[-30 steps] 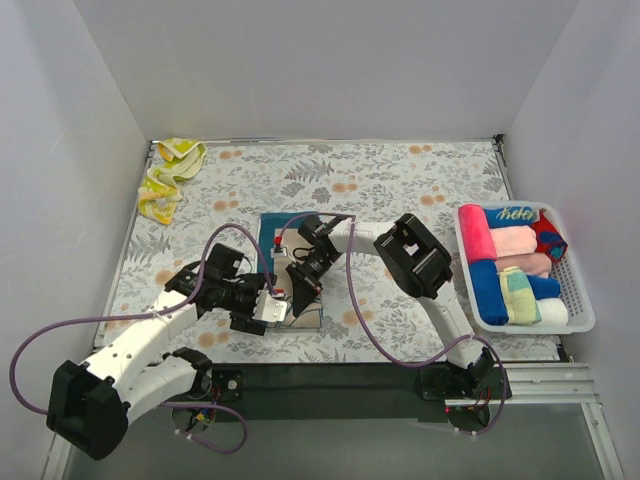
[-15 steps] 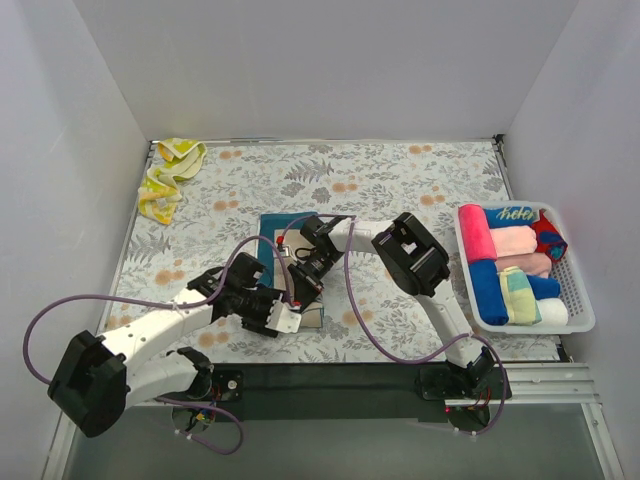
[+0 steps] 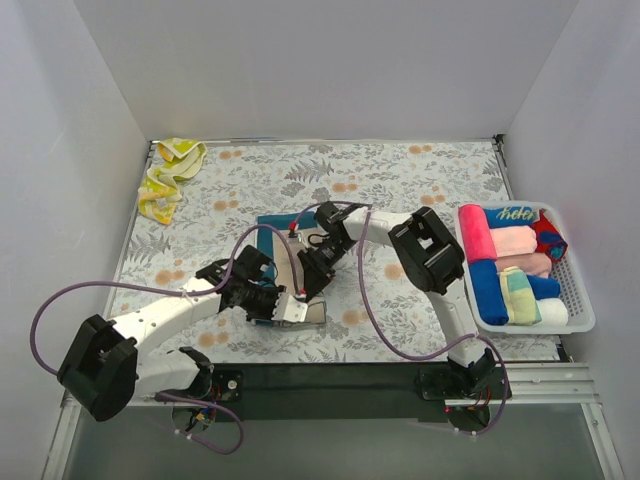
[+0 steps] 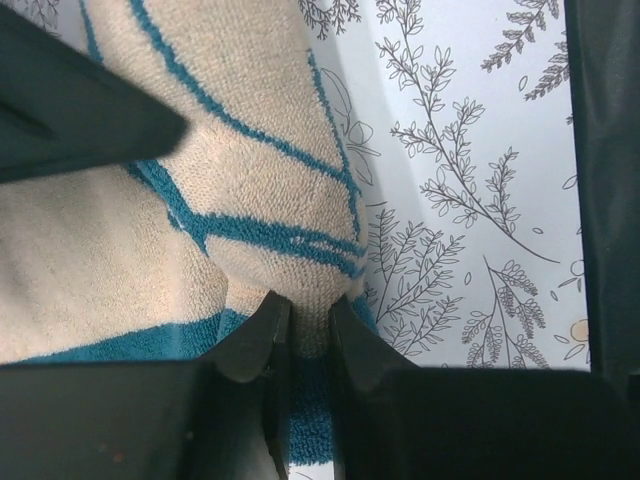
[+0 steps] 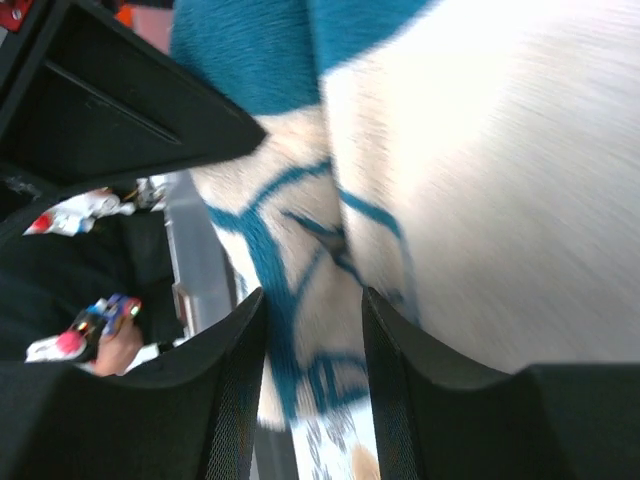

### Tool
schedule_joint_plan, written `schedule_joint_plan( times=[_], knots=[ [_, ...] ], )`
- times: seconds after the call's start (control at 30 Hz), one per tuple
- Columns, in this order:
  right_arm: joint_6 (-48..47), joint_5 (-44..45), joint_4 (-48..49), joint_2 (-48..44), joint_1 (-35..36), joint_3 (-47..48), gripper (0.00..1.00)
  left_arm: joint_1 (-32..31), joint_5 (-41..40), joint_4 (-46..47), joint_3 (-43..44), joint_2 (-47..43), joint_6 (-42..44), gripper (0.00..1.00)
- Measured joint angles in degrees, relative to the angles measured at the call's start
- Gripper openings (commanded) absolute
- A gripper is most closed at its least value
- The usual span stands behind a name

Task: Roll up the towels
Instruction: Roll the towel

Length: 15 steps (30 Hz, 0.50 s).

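Observation:
A tan-and-blue print towel (image 3: 274, 238) lies flat mid-table, largely covered by both grippers. In the left wrist view my left gripper (image 4: 305, 305) is shut on a raised fold of this towel (image 4: 240, 150) towards its near left corner. From above, the left gripper (image 3: 298, 306) sits at the towel's near edge. My right gripper (image 3: 311, 279) hovers just behind it over the towel's right side. Its jaws stand apart in the right wrist view, where the right gripper (image 5: 312, 300) has the blurred towel (image 5: 480, 180) beneath it, ungripped. A crumpled yellow towel (image 3: 170, 176) lies at the far left corner.
A white slotted basket (image 3: 582, 300) at the right edge holds several rolled towels in pink, blue, red and pale colours. The floral table covering (image 3: 400, 190) spans the table. White walls close in the left, back and right sides, and a dark strip borders the near edge.
My left gripper has moved right to the towel's near corner and shut on a fold. The right gripper has opened, shifting slightly towards the far side.

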Motion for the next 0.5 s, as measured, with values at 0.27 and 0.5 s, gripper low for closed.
schedule_joint_plan(
  times=[0.27, 0.5],
  knots=[
    [0.7, 10.6, 0.5, -2.0, -6.0, 1.3, 0.39, 0.0, 2.6, -4.3, 3.0, 4.0, -0.8, 0.0],
    [1.0, 12.5, 0.6, -2.0, -5.2, 1.2, 0.38, 1.6, 5.5, -8.5, 6.1, 7.9, 0.3, 0.0]
  ],
)
